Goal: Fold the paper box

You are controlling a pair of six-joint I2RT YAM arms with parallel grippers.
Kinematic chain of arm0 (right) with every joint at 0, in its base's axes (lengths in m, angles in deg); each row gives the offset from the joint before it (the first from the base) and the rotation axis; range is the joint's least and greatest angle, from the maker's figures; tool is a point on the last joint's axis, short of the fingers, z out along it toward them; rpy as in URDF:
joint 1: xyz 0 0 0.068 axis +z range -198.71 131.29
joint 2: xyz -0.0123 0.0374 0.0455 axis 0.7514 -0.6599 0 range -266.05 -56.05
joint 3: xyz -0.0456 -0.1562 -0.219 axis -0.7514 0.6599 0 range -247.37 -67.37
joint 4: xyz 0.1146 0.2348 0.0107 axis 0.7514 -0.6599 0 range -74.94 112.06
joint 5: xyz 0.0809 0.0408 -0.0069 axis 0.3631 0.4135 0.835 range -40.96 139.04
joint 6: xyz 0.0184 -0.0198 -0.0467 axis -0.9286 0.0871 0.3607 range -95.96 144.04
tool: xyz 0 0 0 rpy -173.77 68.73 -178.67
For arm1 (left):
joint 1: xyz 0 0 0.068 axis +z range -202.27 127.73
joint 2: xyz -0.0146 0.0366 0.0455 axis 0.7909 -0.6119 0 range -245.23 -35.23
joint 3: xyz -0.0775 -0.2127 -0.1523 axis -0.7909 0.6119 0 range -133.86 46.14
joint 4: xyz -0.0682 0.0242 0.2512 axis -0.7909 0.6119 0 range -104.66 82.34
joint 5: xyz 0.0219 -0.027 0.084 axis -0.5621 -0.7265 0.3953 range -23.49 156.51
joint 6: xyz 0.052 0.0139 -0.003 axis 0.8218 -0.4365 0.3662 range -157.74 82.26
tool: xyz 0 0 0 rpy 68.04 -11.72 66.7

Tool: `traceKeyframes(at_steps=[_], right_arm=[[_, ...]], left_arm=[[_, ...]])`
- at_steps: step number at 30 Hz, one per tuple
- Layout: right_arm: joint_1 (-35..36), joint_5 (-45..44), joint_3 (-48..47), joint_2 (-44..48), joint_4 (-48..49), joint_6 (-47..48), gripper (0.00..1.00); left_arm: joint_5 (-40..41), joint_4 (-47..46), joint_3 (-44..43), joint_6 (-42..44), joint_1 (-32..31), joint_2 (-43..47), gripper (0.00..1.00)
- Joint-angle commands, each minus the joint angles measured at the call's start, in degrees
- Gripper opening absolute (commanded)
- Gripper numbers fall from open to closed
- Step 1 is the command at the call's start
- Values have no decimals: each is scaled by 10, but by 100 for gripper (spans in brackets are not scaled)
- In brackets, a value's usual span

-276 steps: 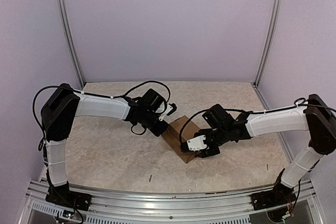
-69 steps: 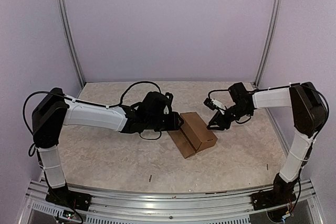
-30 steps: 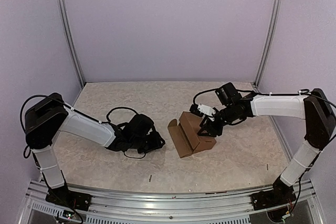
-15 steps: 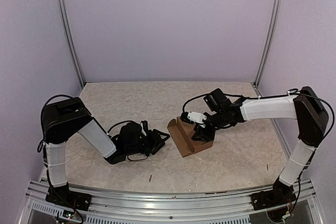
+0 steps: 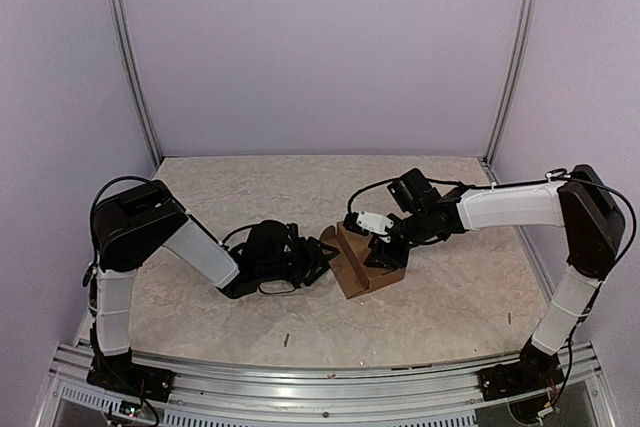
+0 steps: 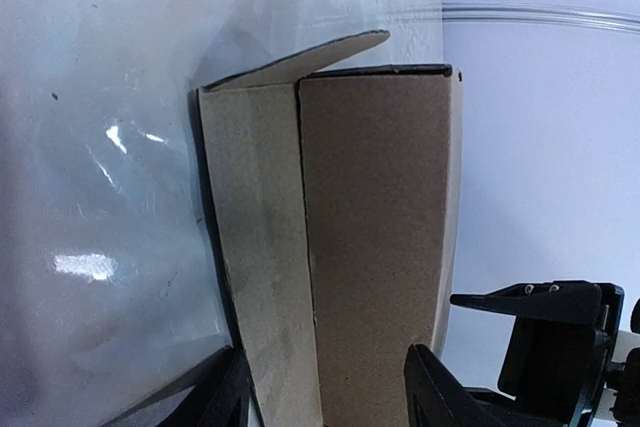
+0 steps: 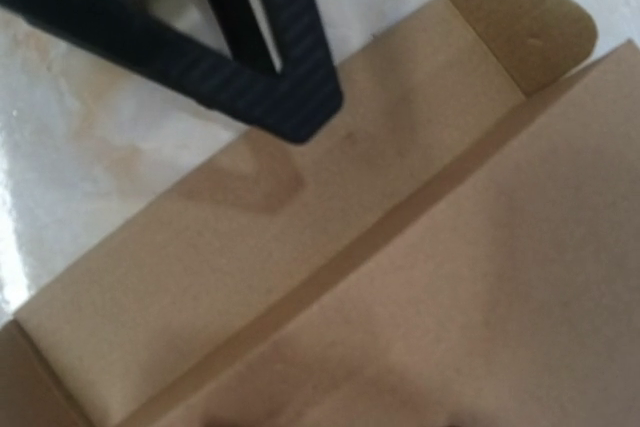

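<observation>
The paper box [image 5: 352, 269] is a brown cardboard piece at the middle of the table, partly folded, with a flap standing up on its left. My left gripper [image 5: 318, 255] lies low on the table at the box's left end. In the left wrist view its open fingers [image 6: 228, 397] flank the near end of the box [image 6: 370, 247]. My right gripper [image 5: 378, 252] reaches down into the box from the right. The right wrist view shows one black finger [image 7: 290, 97] hovering over a flap [image 7: 250, 247], near a rounded tab [image 7: 530, 27]. The other finger is hidden by cardboard.
The table [image 5: 200, 207] has a pale marbled top, with lilac walls behind and at both sides. Metal posts [image 5: 128, 57] stand at the back corners. A rail [image 5: 320, 387] runs along the near edge. Small dark specks [image 5: 286, 339] lie near the front.
My left gripper has slid right along the table to the box's left end. My right gripper has moved left and down into the box.
</observation>
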Motion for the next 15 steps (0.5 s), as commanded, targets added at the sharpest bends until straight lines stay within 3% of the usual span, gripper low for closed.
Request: traceKeyframes(at_steps=[1, 7, 15], right_arm=[[4, -15, 11, -28, -35, -2, 49], [4, -8, 11, -30, -35, -5, 49], [4, -8, 14, -30, -33, -5, 49]], left_arm=[[-16, 46, 6, 3, 3, -29, 51], [-13, -47, 18, 32, 2, -19, 46], [32, -104, 38, 69, -10, 0, 30]])
